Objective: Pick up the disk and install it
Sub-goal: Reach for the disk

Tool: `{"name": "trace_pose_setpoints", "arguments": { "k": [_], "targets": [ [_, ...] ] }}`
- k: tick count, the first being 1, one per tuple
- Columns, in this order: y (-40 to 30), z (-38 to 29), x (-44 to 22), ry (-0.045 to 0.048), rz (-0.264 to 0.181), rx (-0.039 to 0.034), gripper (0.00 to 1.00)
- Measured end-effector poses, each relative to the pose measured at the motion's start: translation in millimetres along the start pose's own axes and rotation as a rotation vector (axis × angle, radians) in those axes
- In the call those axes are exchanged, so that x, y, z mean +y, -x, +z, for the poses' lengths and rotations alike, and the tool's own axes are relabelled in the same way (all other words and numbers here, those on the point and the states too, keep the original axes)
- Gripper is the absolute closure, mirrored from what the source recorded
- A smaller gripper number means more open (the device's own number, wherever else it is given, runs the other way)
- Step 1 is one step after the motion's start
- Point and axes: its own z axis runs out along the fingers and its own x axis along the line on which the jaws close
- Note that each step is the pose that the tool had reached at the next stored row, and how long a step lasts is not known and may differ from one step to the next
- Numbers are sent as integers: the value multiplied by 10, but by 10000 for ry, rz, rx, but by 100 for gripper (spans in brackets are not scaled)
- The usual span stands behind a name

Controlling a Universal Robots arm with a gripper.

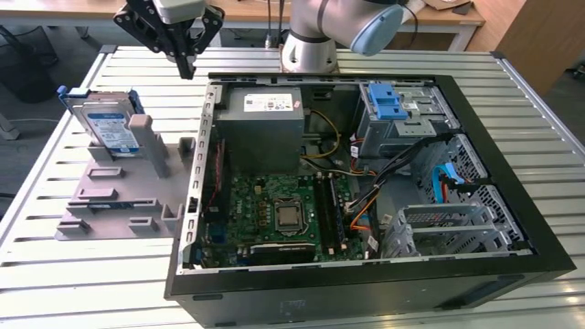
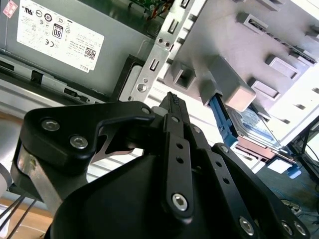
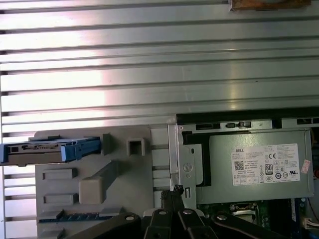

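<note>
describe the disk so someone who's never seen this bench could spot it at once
Find the open black computer case on the slatted table; at the exterior view's left of it lies a grey fixture. The disk stands on edge at that fixture's far end. Its white-and-blue label and blue bracket set it apart from the plain grey blocks around it.

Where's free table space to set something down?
Bare table: the exterior view's lower-left corner by the fixture, the strip at its right past the case, and the far strip behind both, where the tool hangs. Crowded: the slit between fixture and case, inside the case.
</note>
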Motion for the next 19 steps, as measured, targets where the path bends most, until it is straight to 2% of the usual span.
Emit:
{"name": "trace_pose_setpoints", "arguments": {
  "k": [4, 19],
  "targets": [
    [-16, 0, -2, 0, 2, 0, 89],
    [-226, 5, -17, 0, 1, 0, 89]
  ]
}}
